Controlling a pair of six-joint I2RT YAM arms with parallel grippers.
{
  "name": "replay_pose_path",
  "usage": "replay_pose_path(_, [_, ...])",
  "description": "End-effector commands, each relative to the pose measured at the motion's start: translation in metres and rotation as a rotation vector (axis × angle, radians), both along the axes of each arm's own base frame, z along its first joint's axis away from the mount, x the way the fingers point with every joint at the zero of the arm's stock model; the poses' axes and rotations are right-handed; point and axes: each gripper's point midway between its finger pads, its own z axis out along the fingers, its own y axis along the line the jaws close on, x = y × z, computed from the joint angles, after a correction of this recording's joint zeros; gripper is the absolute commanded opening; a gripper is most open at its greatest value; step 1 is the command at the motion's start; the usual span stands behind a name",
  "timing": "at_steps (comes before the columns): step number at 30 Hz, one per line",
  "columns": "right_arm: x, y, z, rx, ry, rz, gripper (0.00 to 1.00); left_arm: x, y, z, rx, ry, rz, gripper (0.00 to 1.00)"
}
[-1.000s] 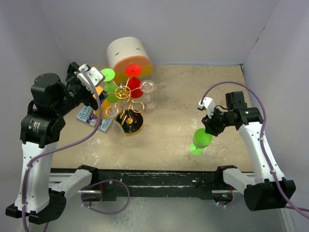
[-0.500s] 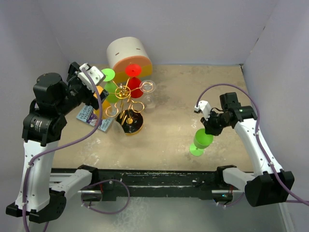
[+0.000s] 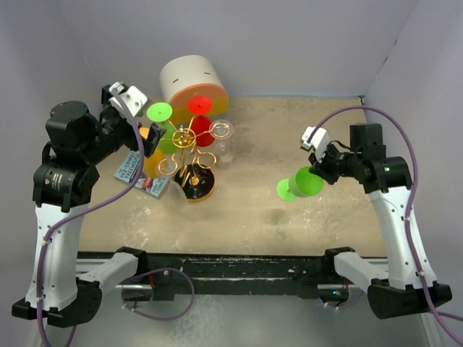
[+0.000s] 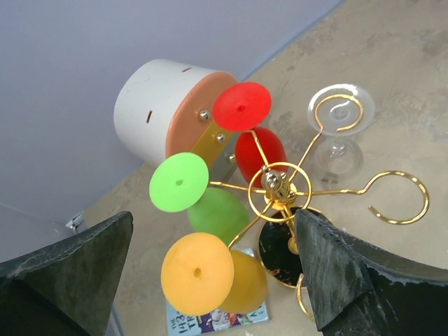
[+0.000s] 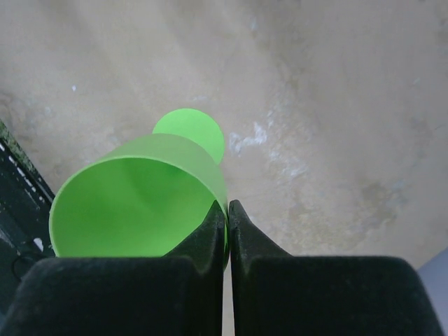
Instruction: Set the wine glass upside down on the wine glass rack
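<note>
A green wine glass point(image 3: 305, 181) is off the table, tilted on its side with its foot point(image 3: 286, 191) pointing left. My right gripper point(image 3: 319, 172) is shut on its rim; in the right wrist view the fingers point(image 5: 210, 234) pinch the cup wall point(image 5: 140, 203), one inside and one outside. The gold wire rack point(image 3: 189, 143) with its black base point(image 3: 195, 182) stands at the left. Red, green, yellow and clear glasses hang upside down on it. My left gripper point(image 3: 147, 134) is open just left of the rack point(image 4: 277, 186), holding nothing.
A cream-and-orange cylinder point(image 3: 192, 81) lies behind the rack, also in the left wrist view point(image 4: 157, 108). A small book point(image 3: 132, 171) lies flat left of the rack base. Grey walls close in the back and sides. A black rail point(image 3: 231, 264) runs along the near edge.
My right gripper has lifted the green glass off the table and tipped it sideways, moving up and slightly toward the back. My left arm has shifted slightly and stays open by the rack.
</note>
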Motion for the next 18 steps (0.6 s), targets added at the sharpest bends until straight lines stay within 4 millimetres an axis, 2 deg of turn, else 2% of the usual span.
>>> replay_pose_path(1, [0.002, 0.02, 0.067, 0.12, -0.181, 0.06, 0.0, -0.005, -0.016, 0.041, -0.124, -0.06, -0.066, 0.99])
replay_pose_path(4, [0.014, 0.019, 0.11, 0.168, -0.296, -0.009, 0.0, -0.006, -0.02, 0.051, -0.164, -0.079, -0.082, 0.99])
replay_pose_path(7, [0.026, 0.014, 0.166, 0.262, -0.46, -0.126, 0.0, -0.009, -0.032, 0.055, -0.206, -0.038, -0.141, 0.99])
replay_pose_path(9, [0.025, 0.015, 0.204, 0.351, -0.544, -0.168, 0.0, -0.005, -0.035, 0.052, -0.212, -0.017, -0.153, 1.0])
replay_pose_path(12, [0.023, 0.017, 0.24, 0.442, -0.609, -0.19, 0.0, -0.003, -0.039, 0.049, -0.211, 0.008, -0.169, 0.98])
replay_pose_path(18, [0.009, 0.042, 0.284, 0.63, -0.625, -0.087, 0.0, -0.005, -0.065, 0.057, -0.261, 0.042, -0.269, 0.97])
